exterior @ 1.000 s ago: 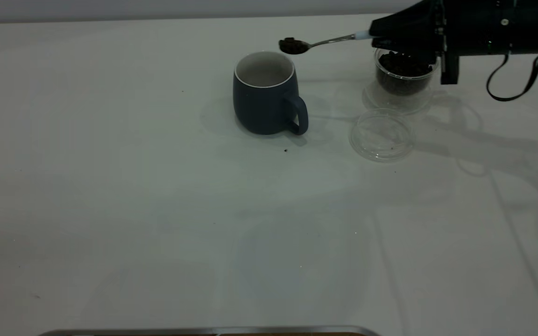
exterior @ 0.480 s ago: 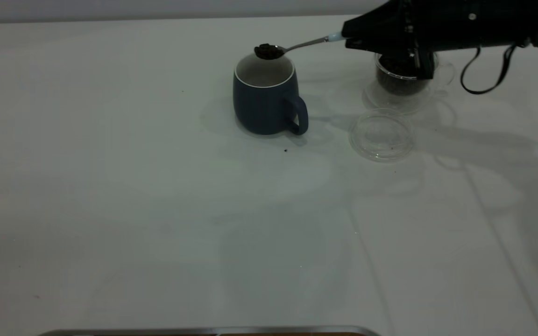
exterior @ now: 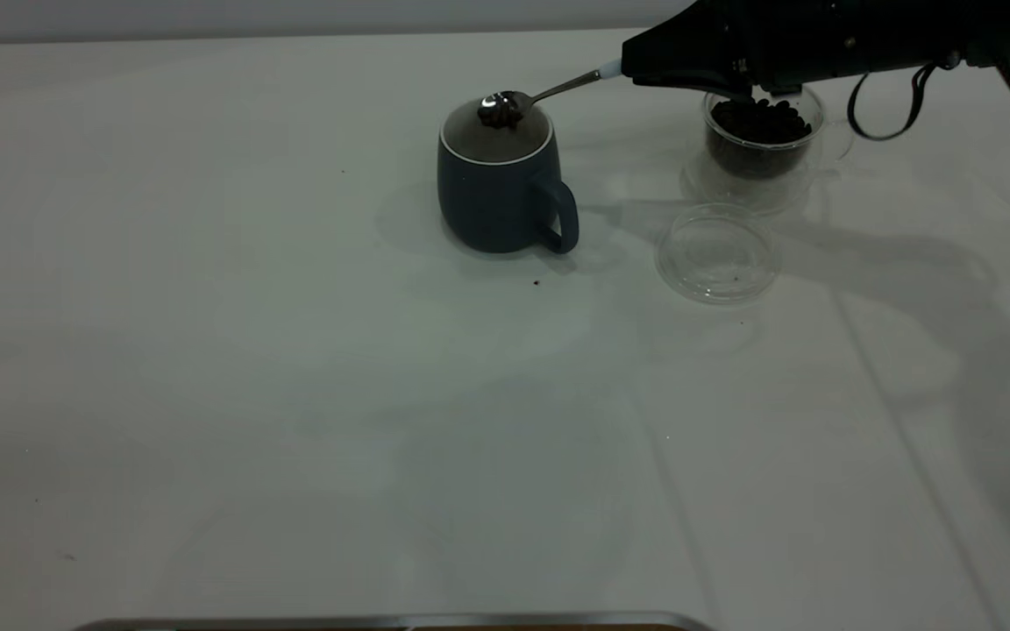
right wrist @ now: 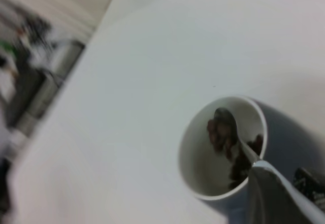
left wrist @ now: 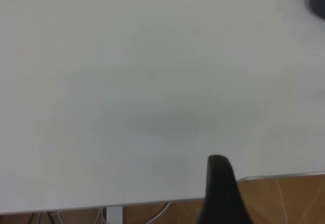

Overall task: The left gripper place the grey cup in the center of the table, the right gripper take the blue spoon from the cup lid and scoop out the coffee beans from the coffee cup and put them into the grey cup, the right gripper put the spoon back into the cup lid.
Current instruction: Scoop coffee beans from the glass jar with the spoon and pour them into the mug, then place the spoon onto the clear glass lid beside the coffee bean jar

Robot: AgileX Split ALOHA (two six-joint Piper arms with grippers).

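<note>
Matt dark ceramic grey cup (exterior: 496,197) w/ smooth white inside, shiny metal bowl on blue spoon (exterior: 522,99), clear glossy glass coffee cup (exterior: 759,149), transparent cup lid (exterior: 717,254), smooth matt white table (exterior: 295,394), matt black right gripper (exterior: 672,60).

Dim exterior, soft shadows on the table (exterior: 295,394); right wrist view blurred.

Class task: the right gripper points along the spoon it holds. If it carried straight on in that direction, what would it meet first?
Most likely the grey cup: the right gripper aims the blue spoon at its mouth, bowl already over the opening. Depth is uncertain.
</note>
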